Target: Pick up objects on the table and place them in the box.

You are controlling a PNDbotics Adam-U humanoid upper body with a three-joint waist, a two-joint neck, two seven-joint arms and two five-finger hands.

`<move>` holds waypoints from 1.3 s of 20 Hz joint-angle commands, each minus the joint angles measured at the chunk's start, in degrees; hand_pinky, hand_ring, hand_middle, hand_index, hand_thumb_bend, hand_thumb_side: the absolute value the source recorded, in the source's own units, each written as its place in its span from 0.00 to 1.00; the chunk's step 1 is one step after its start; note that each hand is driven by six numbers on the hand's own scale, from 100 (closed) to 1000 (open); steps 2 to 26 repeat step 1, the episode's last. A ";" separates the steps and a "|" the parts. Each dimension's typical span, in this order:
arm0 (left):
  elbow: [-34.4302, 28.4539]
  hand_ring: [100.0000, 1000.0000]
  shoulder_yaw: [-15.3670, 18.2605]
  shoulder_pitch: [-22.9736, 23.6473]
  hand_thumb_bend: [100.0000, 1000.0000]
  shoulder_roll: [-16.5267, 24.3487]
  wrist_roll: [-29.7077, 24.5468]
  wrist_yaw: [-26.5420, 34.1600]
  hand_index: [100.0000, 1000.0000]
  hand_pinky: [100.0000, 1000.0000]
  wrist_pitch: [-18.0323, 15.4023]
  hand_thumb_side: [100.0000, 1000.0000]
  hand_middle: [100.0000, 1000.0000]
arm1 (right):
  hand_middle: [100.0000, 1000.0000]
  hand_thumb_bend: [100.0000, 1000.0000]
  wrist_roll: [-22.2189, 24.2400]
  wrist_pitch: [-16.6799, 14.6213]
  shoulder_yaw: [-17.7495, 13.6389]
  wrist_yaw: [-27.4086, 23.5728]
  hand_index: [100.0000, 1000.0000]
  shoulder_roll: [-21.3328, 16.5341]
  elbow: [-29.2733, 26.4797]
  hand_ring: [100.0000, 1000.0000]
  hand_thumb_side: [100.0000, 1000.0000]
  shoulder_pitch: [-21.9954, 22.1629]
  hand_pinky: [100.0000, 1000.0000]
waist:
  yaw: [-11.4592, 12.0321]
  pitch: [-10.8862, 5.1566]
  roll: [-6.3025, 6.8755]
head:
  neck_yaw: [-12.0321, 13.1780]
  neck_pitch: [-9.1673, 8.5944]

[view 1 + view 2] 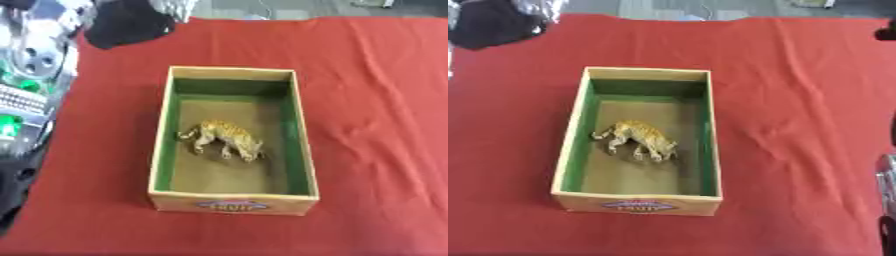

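Tiger figure (224, 139) stands inside box (161, 140), mid-floor. Left arm (26, 75) at far-left edge; hand state can't tell.

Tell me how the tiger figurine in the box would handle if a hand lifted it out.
The tiger figurine looks like a moulded toy, so probably stiff and light for its size. Its thin legs and tail stick out, which may give fingers something to pinch but could snag. It seems to stand on its four legs on the floor of the box, but it could tip over if set down carelessly.
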 commanded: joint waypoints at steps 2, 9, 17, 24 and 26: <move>-1.08 0.44 3.11 0.32 0.00 1.90 7.77 6.00 0.61 0.38 -1.52 0.46 0.41 | 0.53 0.00 -0.48 -0.12 -0.54 -0.02 0.69 -0.89 -1.20 0.57 0.66 -0.65 0.85 | 0.15 -1.17 -0.20 | -0.26 0.50; -1.08 0.44 3.11 0.32 0.00 1.90 7.77 6.00 0.61 0.38 -1.52 0.46 0.41 | 0.53 0.00 -0.48 -0.12 -0.54 -0.02 0.69 -0.89 -1.20 0.57 0.66 -0.65 0.85 | 0.15 -1.17 -0.20 | -0.26 0.50; -1.08 0.44 3.11 0.32 0.00 1.90 7.77 6.00 0.61 0.38 -1.52 0.46 0.41 | 0.53 0.00 -0.48 -0.12 -0.54 -0.02 0.69 -0.89 -1.20 0.57 0.66 -0.65 0.85 | 0.15 -1.17 -0.20 | -0.26 0.50; -1.08 0.44 3.11 0.32 0.00 1.90 7.77 6.00 0.61 0.38 -1.52 0.46 0.41 | 0.53 0.00 -0.48 -0.12 -0.54 -0.02 0.69 -0.89 -1.20 0.57 0.66 -0.65 0.85 | 0.15 -1.17 -0.20 | -0.26 0.50; -1.08 0.44 3.11 0.32 0.00 1.90 7.77 6.00 0.61 0.38 -1.52 0.46 0.41 | 0.53 0.00 -0.48 -0.12 -0.54 -0.02 0.69 -0.89 -1.20 0.57 0.66 -0.65 0.85 | 0.15 -1.17 -0.20 | -0.26 0.50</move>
